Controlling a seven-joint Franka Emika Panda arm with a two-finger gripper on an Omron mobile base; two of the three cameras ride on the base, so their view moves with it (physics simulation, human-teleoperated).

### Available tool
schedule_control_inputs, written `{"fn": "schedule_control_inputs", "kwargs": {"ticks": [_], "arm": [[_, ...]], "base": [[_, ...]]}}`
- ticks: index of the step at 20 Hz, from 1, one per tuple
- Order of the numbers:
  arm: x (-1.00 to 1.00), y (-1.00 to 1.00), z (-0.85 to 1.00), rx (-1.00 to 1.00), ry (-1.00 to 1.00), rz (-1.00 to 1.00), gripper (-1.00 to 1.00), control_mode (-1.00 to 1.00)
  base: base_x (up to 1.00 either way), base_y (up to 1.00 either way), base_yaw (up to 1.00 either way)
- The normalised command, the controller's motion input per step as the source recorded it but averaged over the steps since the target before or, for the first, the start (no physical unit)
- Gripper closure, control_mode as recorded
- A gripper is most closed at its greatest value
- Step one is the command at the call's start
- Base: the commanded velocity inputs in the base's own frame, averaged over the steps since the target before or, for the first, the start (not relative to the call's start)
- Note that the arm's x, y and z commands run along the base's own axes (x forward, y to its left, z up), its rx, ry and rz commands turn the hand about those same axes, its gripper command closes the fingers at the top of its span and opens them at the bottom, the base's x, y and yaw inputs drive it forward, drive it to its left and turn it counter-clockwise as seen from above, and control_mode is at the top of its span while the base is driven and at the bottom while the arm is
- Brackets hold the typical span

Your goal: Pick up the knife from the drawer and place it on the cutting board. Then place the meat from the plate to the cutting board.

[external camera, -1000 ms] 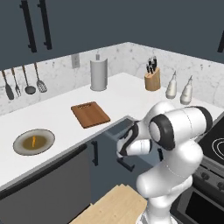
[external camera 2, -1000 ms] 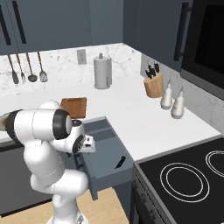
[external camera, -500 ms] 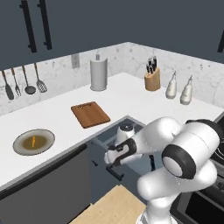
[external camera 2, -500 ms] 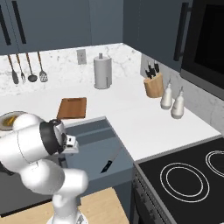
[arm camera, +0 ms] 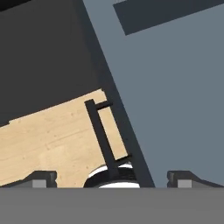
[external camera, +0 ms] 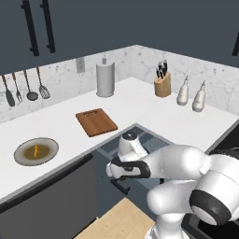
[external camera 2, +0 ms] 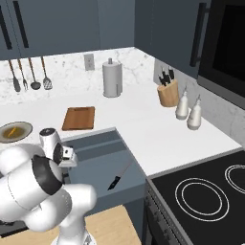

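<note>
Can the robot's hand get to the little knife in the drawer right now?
Probably yes. The drawer is pulled out, the knife lies uncovered near its front, and the gripper is open at the drawer's black handle with only the drawer's front wall between them.

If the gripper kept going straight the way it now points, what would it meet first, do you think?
Probably the drawer, at its front edge near the black handle; the open jaws straddle that handle, though depth is unclear.

No text, label, brand, number or sign can be read on anything here.
</note>
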Motion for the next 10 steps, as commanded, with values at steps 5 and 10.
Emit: {"fn": "schedule_control_inputs", "kwargs": {"ticks": [5, 10], "arm": [[0.04, -0.22, 0.9, 0.0, 0.12, -0.09, -1.0, -1.0], [0.32, -0.56, 0.44, 0.0, 0.21, -0.23, -1.0, -1.0]], "base": [[0.0, 0.0, 0.0], [0.0, 0.0, 0.0]]}}
